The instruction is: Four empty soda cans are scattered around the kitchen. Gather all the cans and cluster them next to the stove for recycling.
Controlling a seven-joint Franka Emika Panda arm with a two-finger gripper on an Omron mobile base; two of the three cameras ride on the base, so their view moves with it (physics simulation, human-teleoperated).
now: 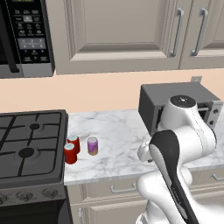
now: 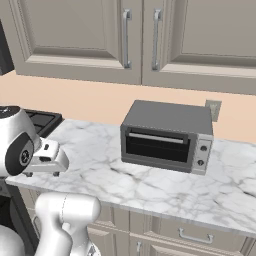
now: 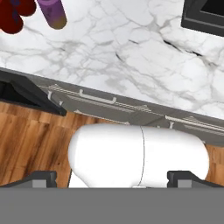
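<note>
In the left base view the stove (image 1: 30, 144) sits at the far left. Just beside its right edge on the marble desk (image 1: 118, 131) stand two red soda cans, one (image 1: 70, 153) in front of the other (image 1: 74, 143), nearly touching, with the purple soda can (image 1: 92, 146) close to their right. The arm hides the claw there.

The right base view shows the toaster oven (image 2: 168, 136) on the desk, to the right of the claw (image 2: 47, 160), which hangs high in front of the desk edge; the cans are hidden.

In the hand view the claw (image 3: 113, 177) has its tips wide apart, nothing between them. The cans lie up and left of it; the toaster oven corner sits up and right.
</note>
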